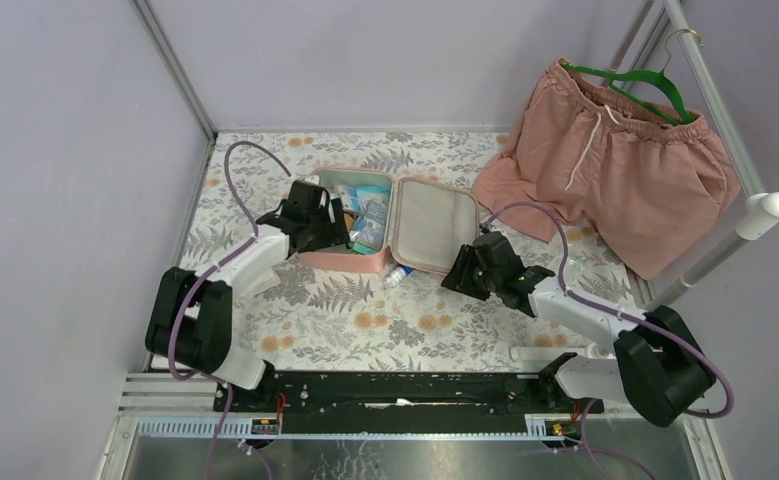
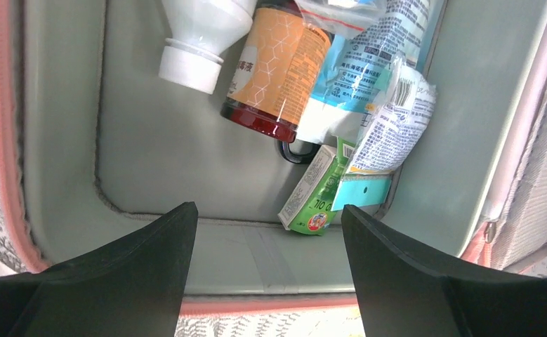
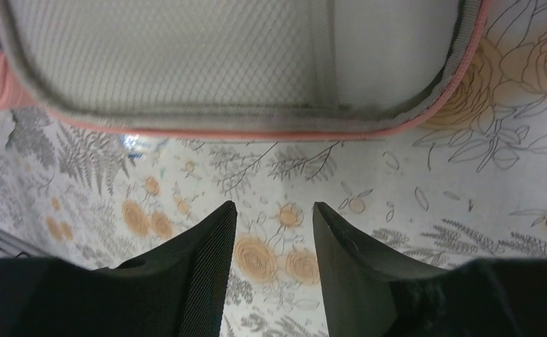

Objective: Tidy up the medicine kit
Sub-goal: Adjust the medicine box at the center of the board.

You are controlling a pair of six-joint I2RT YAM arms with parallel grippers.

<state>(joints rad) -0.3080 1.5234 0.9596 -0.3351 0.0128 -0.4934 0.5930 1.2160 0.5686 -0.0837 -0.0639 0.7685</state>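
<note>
At the bottom of the top external view, a black rail (image 1: pixel 395 390) carries both arm bases. Above it spreads the worktop (image 1: pixel 365 320), covered in a pale cloth printed with ferns and orange flowers. Plain lilac walls (image 1: pixel 385 60) close the space, with metal posts (image 1: pixel 175 70) in the corners. The medicine kit (image 1: pixel 435 225) lies open at the centre of the frame, tray on the left and lid flat on the right. The left jaws hang over the tray. The right jaws sit just below the lid's lower right corner. A small bottle (image 1: pixel 397 275) lies against the kit's lower edge. Pink shorts (image 1: pixel 615 170) hang from a green hanger (image 1: pixel 645 85) at the upper right.

In the left wrist view the left jaws stand wide with nothing between them, above the tray's grey lining (image 2: pixel 151 140). Across the top of the frame lie a white bottle (image 2: pixel 200 42), an amber bottle (image 2: pixel 277 70) with an orange label, and blue-and-white packets (image 2: pixel 368 70). A green box (image 2: pixel 312 200) lies lower, at centre right.

In the right wrist view the right jaws stand fairly narrow and hold nothing, over the flowered cloth (image 3: pixel 326 175). The lid's mesh pocket (image 3: pixel 186 56) and pink rim (image 3: pixel 256 133) fill the upper part of the frame.
</note>
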